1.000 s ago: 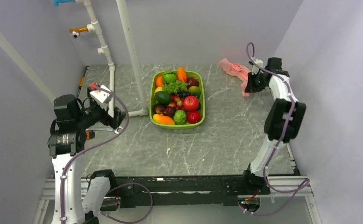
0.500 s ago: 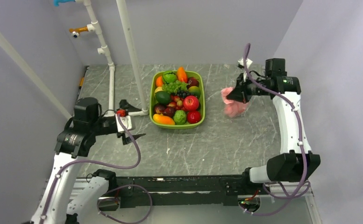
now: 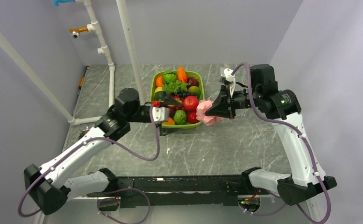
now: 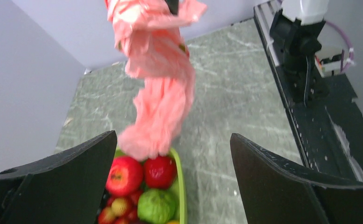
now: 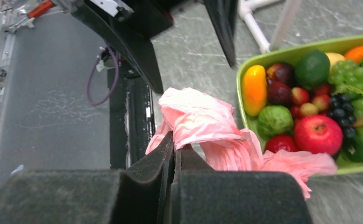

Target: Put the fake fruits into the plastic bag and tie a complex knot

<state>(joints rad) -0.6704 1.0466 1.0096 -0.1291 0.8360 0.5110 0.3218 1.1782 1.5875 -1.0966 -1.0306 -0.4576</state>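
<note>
The pink plastic bag (image 3: 206,113) hangs crumpled in the air at the right edge of the tray, with no knot visible. My right gripper (image 3: 213,111) is shut on its top; the right wrist view shows the fingers (image 5: 177,142) pinching the bag (image 5: 202,121). The fake fruits (image 3: 177,98) fill the lime-green tray. My left gripper (image 3: 170,115) is open and empty above the tray's near part and faces the bag. In the left wrist view the bag (image 4: 163,88) hangs beyond the open gripper (image 4: 172,137), above a red apple (image 4: 123,175).
The lime-green tray (image 3: 202,100) stands at the middle back of the marble table. A white pipe frame (image 3: 130,56) rises at the back left. A black rail (image 3: 179,184) with the arm bases runs along the near edge.
My right gripper has carried the bag from the back right corner leftward to the tray's right edge. My left arm has swung from the far left to above the tray's near part.
</note>
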